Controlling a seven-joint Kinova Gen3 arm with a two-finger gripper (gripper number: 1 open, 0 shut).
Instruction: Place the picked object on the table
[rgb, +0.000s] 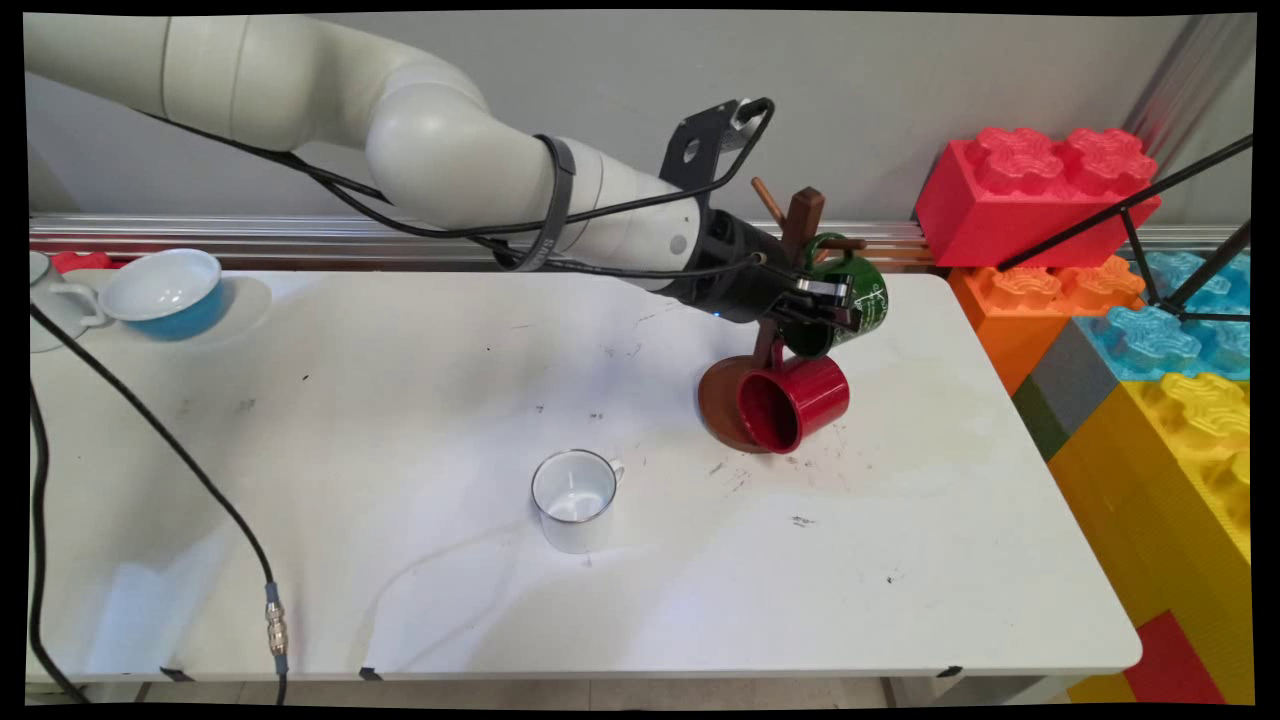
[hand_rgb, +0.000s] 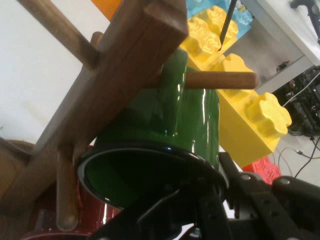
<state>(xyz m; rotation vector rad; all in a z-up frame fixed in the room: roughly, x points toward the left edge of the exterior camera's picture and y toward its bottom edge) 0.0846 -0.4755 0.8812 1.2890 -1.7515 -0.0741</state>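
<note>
Tool (rgb: 835, 305) is at the green mug (rgb: 862, 300) on the wooden mug tree (rgb: 800, 225), far right part of the surface (rgb: 400, 400). We see one finger inside the mug mouth and the other outside the wall in the hand view, closed narrow on the rim (hand_rgb: 150, 150); the green mug (hand_rgb: 170, 115) is gripped.

The mug hangs at a peg (hand_rgb: 220, 80) of the tree's post (hand_rgb: 110, 85), mouth tilted down toward the tool. White markings on the mug's side in the main view; we can't read them.

Just below it a red mug (rgb: 795, 400) hangs on a lower peg, mouth facing the camera, right over the tree's round brown base (rgb: 722, 400). In the hand view we only get a strip of red (hand_rgb: 95, 217) under the green rim.

Further out, a white enamel mug (rgb: 575, 498) stands upright mid-surface toward the near side, handle to the right, well apart from the tree.

Far left corner: blue bowl, white inside (rgb: 165, 290), upright on the surface, with a white cup (rgb: 55, 300) beside it at the frame edge.

Off the right end of the surface we see a stack of oversized toy bricks: red (rgb: 1030, 190), orange (rgb: 1040, 300), light blue (rgb: 1160, 340), yellow (rgb: 1190, 470). A black tripod leg (rgb: 1130, 210) crosses in front of them.

A black cable with a metal connector (rgb: 275, 625) hangs over the near left of the surface.

No readable writing anywhere.
</note>
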